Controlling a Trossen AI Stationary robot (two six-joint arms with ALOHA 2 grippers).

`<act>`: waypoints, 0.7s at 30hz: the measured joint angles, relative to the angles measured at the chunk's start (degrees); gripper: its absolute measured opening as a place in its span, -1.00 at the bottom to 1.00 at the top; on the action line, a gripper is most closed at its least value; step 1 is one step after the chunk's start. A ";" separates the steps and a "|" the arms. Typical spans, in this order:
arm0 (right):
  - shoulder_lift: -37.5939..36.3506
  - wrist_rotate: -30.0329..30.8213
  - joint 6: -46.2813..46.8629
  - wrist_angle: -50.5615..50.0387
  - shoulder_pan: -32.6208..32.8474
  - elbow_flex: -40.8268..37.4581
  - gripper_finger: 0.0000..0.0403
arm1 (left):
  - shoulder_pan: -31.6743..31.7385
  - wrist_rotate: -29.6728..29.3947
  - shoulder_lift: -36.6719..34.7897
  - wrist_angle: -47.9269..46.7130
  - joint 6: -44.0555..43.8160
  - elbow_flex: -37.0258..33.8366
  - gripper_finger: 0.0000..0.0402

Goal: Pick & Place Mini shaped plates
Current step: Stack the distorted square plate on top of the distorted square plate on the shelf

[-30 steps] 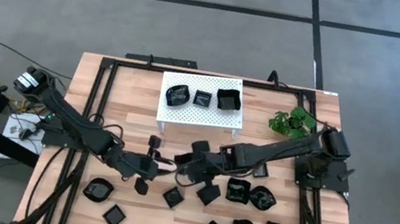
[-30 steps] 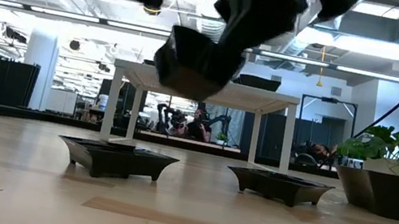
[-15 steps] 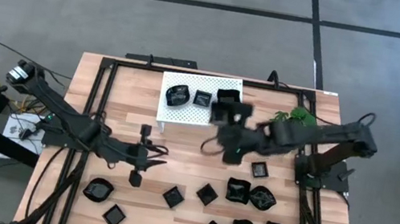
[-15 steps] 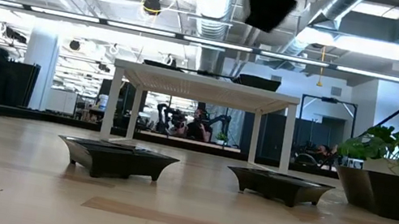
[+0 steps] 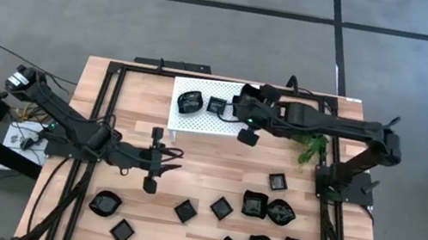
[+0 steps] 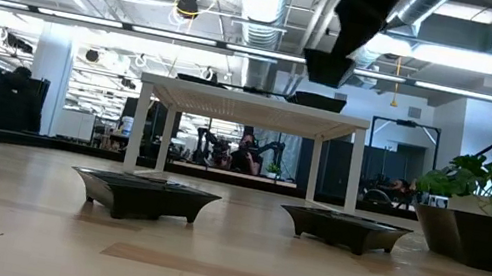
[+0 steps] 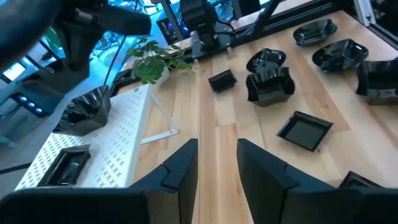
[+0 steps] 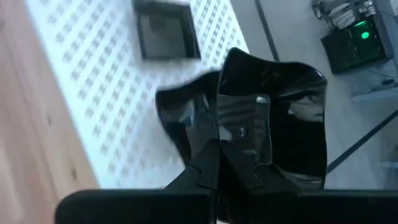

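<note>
Right gripper (image 5: 244,109), shut on a plate (image 8: 273,118), now sits over the rack (image 5: 197,117), up from mid-table; left gripper (image 5: 156,161) has shifted slightly back.

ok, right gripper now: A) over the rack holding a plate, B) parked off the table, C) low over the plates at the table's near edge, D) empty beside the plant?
A: the right gripper is over the white rack and shut on a black plate, as the right wrist view shows.
</note>
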 joint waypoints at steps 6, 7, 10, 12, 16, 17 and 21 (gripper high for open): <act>2.89 -0.67 -3.91 -0.02 -1.60 -0.10 -1.00 | 1.12 -0.02 0.02 -0.16 0.00 0.00 -0.44; 3.13 -0.68 -4.35 -0.45 -1.80 -0.10 -1.00 | 1.23 0.00 0.02 -0.24 0.00 0.00 -0.44; 3.59 -0.69 -8.39 -1.09 -1.86 -0.08 -1.00 | 1.21 0.09 0.00 -0.24 -0.08 0.00 -0.44; 3.55 -1.53 -12.30 -0.92 -1.80 -0.07 -1.00 | 1.23 0.09 0.00 -0.23 -0.10 0.00 -0.44; 2.99 -6.67 -18.64 -0.50 -2.06 -0.05 -1.00 | 1.21 0.13 0.00 -0.24 -0.20 0.00 -0.44; 2.82 -7.92 -19.20 -0.10 -2.19 -0.01 -1.00 | 1.21 0.18 0.00 -0.24 -0.20 0.00 -0.44; 2.88 -9.75 -19.09 -1.69 -3.51 0.01 -1.00 | 1.23 0.22 0.02 -0.24 -0.20 0.00 -0.44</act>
